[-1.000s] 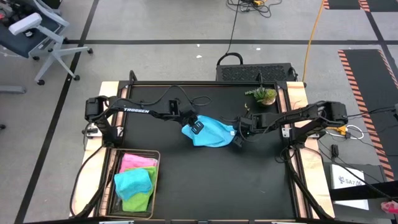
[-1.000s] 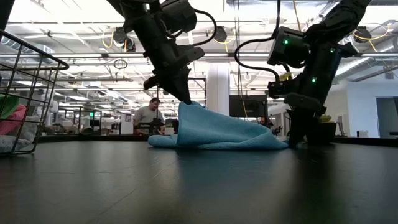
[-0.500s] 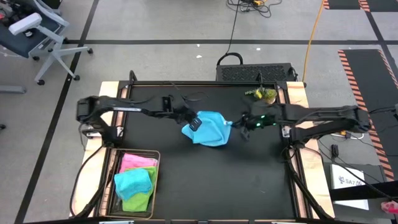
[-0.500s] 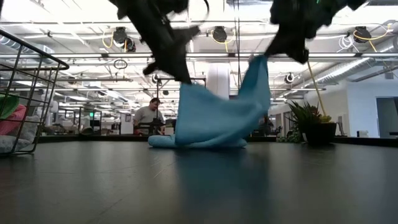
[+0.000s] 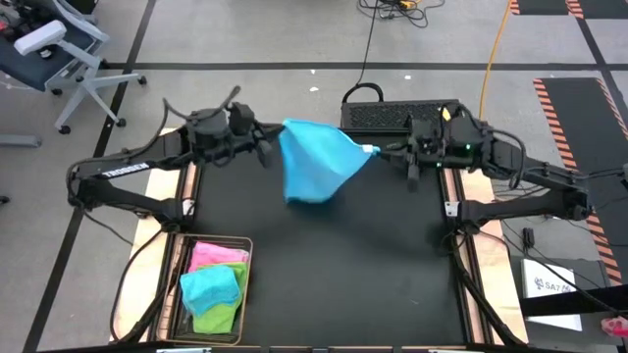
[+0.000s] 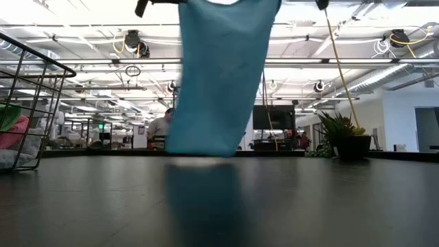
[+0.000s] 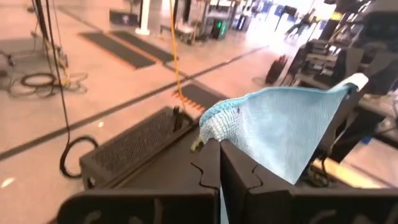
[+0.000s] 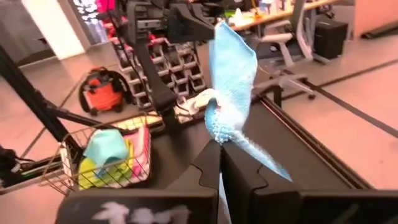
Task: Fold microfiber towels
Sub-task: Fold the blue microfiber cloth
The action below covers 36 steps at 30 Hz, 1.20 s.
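hanging clear of the table [image 5: 324, 265], light blue towel [image 5: 312, 162] was stretched between left pincer [image 5: 267, 149] and right pincer [image 5: 385, 150], each clamped on a top corner, probably to let it drop flat before folding. read "trossen" on left arm [image 5: 123, 170]. spare towels [image 5: 216, 279] sat in basket [image 5: 245, 294].

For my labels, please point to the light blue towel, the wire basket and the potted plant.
light blue towel [image 5: 312, 167], high view, middle of hanging cloth
wire basket [image 5: 179, 259], high view, left rim
potted plant [image 6: 341, 130], low view, leaves
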Motion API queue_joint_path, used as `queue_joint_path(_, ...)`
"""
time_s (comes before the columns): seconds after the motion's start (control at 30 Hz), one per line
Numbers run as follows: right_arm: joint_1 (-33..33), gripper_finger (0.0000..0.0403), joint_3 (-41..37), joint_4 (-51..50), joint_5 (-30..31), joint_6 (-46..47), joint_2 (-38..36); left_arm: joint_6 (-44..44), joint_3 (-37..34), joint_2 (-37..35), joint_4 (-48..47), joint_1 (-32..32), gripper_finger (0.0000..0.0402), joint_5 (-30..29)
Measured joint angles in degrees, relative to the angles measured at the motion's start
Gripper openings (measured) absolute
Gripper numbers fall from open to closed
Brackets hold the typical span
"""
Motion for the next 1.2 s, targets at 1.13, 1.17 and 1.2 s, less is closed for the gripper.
queue_joint_path(1.13,-31.24,0.0,11.22,-11.09,-8.41,-20.62,10.5,9.68,-0.15,5.7,9.89,15.49,0.0,12.2)
queue_joint_path(1.17,-31.24,0.0,11.22,-13.08,-7.91,-20.87,10.54,10.38,-0.15,5.7,8.78,15.7,0.0,12.32)
queue_joint_path(1.2,-31.24,0.0,11.22,-14.9,-7.18,-21.49,10.56,11.29,-0.15,5.68,7.32,15.87,0.0,12.31)
